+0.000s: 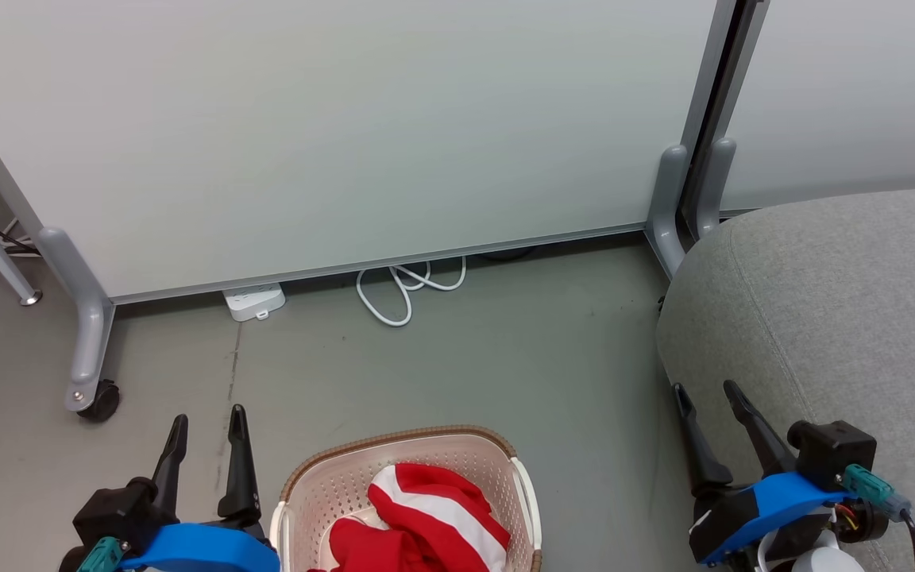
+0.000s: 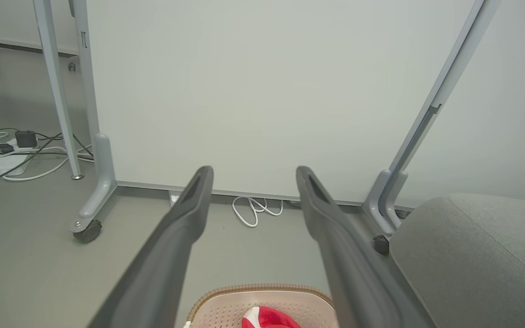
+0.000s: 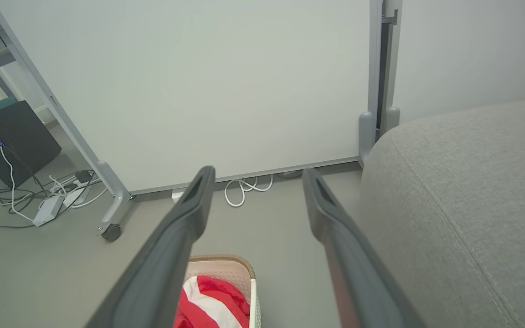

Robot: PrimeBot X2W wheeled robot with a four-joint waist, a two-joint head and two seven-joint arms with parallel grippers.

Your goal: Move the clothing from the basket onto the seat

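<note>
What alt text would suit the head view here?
Red-and-white clothing lies in a cream basket on the floor, between the robot's open left claw and open right claw. A grey seat stands at right.

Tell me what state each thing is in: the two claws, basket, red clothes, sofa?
basket, upright on the floor.
clothing, crumpled inside the basket.
seat, no clothing on the part in view.
left gripper, open, empty, beside the basket.
right gripper, open, empty, near the seat's edge.
</note>
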